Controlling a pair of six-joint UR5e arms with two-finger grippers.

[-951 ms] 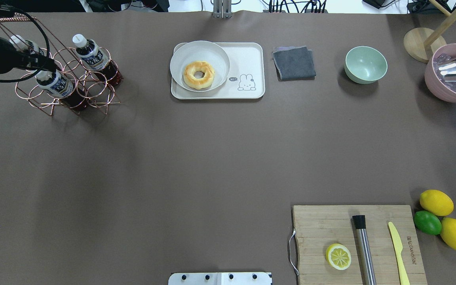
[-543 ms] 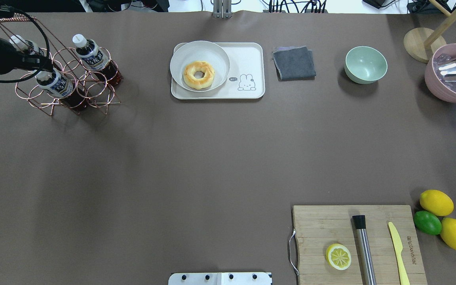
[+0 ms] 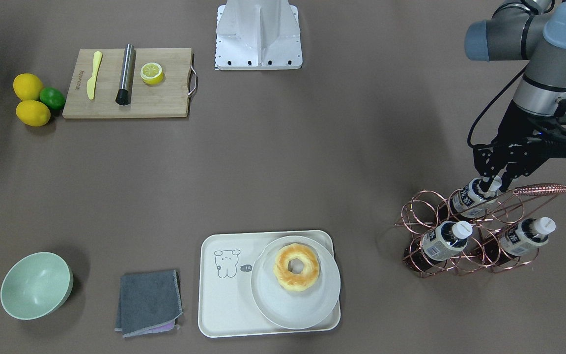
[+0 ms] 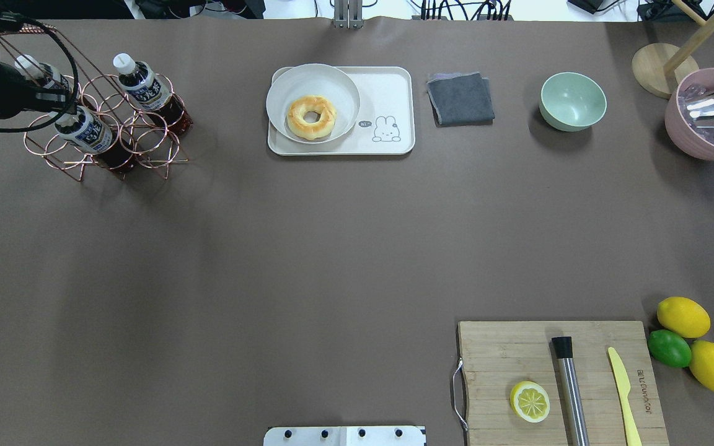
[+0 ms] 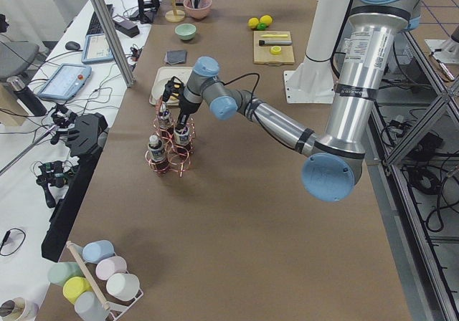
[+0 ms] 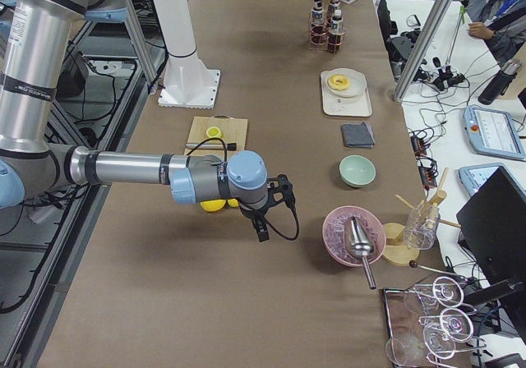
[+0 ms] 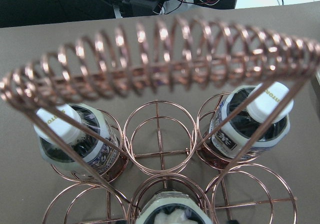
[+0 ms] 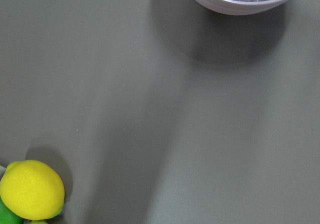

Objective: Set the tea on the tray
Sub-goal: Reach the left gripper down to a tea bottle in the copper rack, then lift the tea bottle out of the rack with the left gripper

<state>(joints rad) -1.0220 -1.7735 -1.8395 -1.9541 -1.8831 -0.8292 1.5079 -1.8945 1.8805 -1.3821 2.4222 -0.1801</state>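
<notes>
Three tea bottles stand in a copper wire rack (image 3: 416,206) (image 4: 146,152). My left gripper (image 3: 492,186) hangs over the bottle nearest the robot (image 3: 467,199) (image 4: 87,131), fingers on either side of its white cap; it is closing. That cap sits at the bottom edge of the left wrist view (image 7: 172,211), with the other two bottles (image 7: 75,139) (image 7: 252,121) behind it. The cream tray (image 3: 224,300) (image 4: 391,87) lies mid-table, apart from the rack. My right gripper (image 6: 263,230) shows in the exterior right view and at the top edge of the exterior left view, hovering above the table; I cannot tell if it is open.
A white plate (image 4: 332,80) with a donut (image 4: 312,116) covers half the tray. A grey cloth (image 4: 460,98), green bowl (image 4: 572,100) and pink ice bowl (image 4: 704,133) line the far side. A cutting board (image 4: 506,353) with a lemon half, muddler and knife, plus lemons (image 4: 683,316), sits near the right.
My left gripper has shifted a little toward the rack's outer side and settled over the near bottle's cap. That bottle has shifted slightly. Nothing else moved.
</notes>
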